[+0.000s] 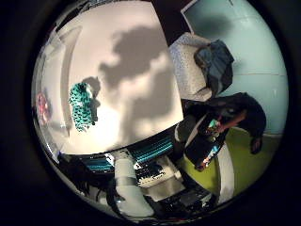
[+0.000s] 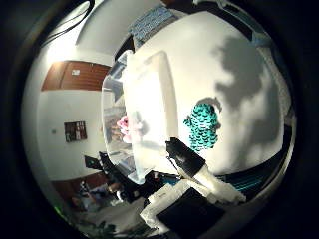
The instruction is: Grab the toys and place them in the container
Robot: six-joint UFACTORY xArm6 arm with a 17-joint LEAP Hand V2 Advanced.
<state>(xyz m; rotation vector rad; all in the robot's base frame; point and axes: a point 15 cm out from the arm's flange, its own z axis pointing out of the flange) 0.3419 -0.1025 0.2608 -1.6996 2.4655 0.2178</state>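
Observation:
A teal toy with dark spots (image 1: 83, 104) lies on the white table (image 1: 132, 75), beside a clear plastic container (image 2: 150, 100). It also shows in the right thumb side palm view (image 2: 203, 126). A pink toy (image 2: 126, 124) lies inside the container, seen through its wall, and it shows at the table's edge in the little finger side view (image 1: 43, 104). My hand is high above the table. Its white and black fingers (image 2: 194, 169) reach into the thumb side view, and a white finger (image 1: 127, 184) shows in the little finger side view. They look relaxed and hold nothing.
A white armchair (image 1: 193, 66) with a grey cloth on it stands beside the table. A person sits on the floor near the chair, away from the toys. The hand's shadow falls on the table top.

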